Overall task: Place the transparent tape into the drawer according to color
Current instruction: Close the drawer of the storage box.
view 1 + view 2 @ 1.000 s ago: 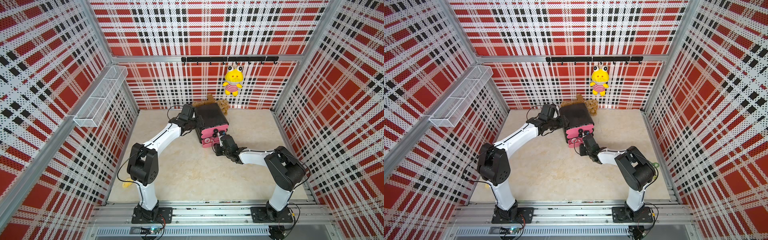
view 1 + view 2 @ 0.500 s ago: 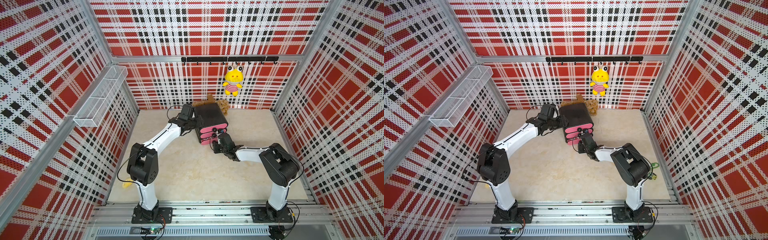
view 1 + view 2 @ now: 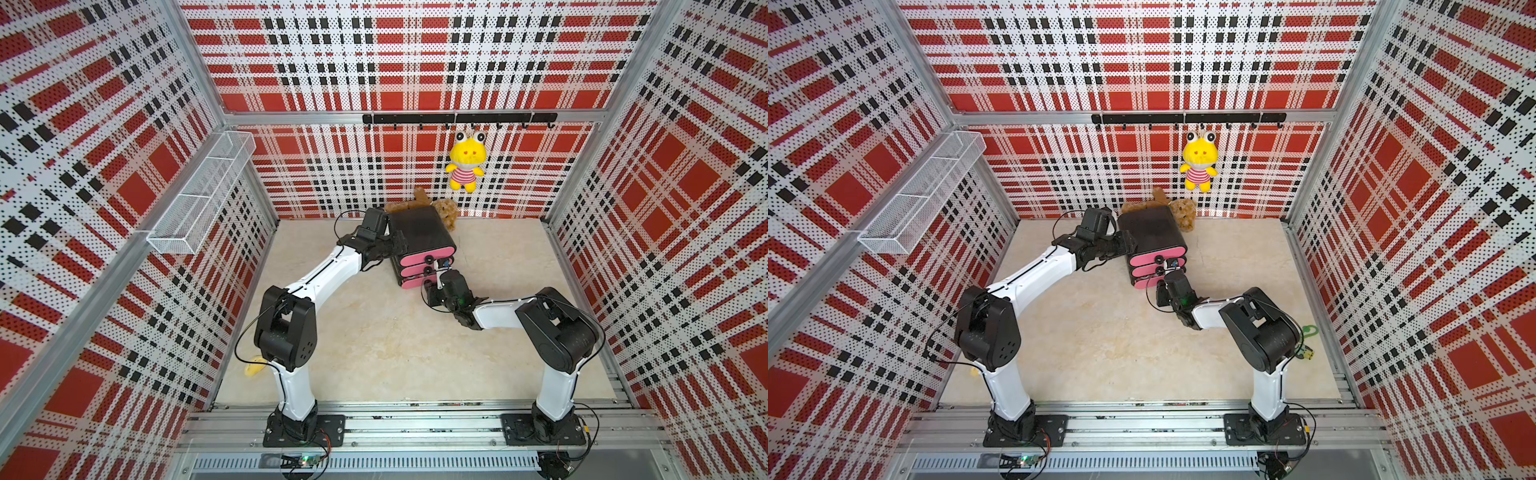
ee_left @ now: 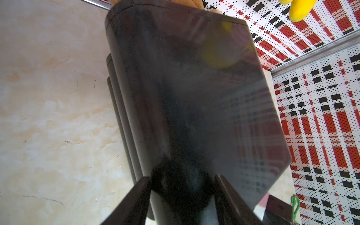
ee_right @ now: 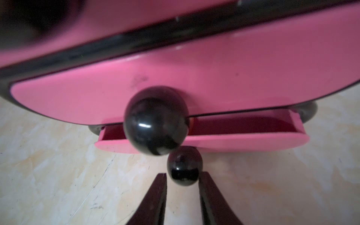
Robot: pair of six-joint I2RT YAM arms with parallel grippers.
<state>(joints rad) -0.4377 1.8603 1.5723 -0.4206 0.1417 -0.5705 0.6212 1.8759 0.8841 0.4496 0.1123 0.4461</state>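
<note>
At cabinet [image 3: 419, 226]: three drawers [image 3: 428, 252], bottom ajar, knob [image 5: 184, 169] between right pincer's open jaws; left pincer [image 4: 182, 178] seemingly clamps edge.

Place: robot test cell in a lab.
Walls: perforated plaid panels [image 3: 395, 54] in aluminium framing [image 3: 291, 117].
Machines: left arm [image 3: 328, 270] and right arm [image 3: 498, 309] bolted to a slotted base rail [image 3: 415, 430].
Props: yellow plush toy [image 3: 466, 162] on a hook bar [image 3: 415, 119], wire basket [image 3: 199, 199], marble-look worktop [image 3: 374, 340].
</note>
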